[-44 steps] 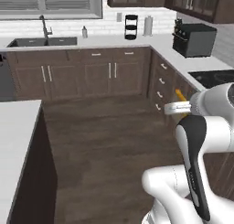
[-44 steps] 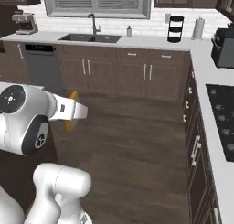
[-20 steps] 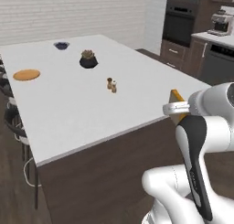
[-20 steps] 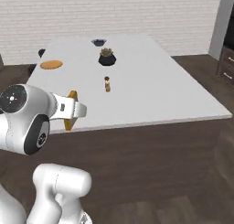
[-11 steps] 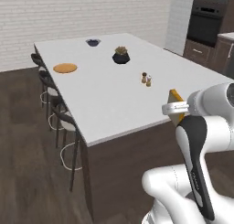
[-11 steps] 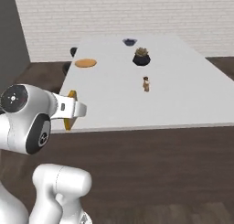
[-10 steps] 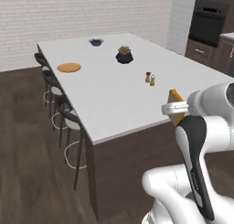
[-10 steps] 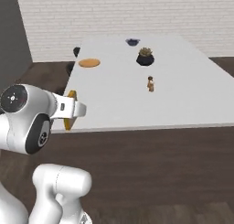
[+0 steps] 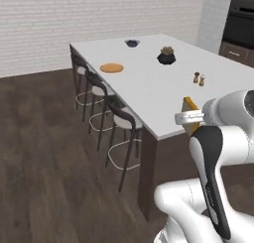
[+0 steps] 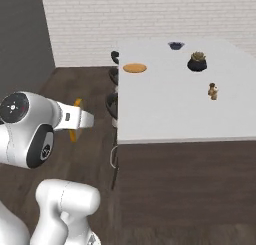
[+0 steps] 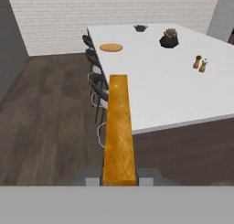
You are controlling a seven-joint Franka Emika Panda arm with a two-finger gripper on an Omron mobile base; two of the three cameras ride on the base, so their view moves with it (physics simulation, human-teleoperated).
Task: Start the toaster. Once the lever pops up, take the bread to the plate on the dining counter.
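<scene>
One slice of bread rides in the robot's hand, far from the plate.

Left base view: the bread [image 9: 190, 106] stands on edge at the gripper [image 9: 191, 119], near the dining counter [image 9: 149, 88] corner; the plate [image 9: 111, 67] lies well away.
Right base view: chairs [image 10: 113, 106] line that side, so the base could bump them.
Hand view: fingers [image 11: 93, 179] squeeze the slice, its long edge pointing toward the plate; a jolt could shake it loose.
</scene>
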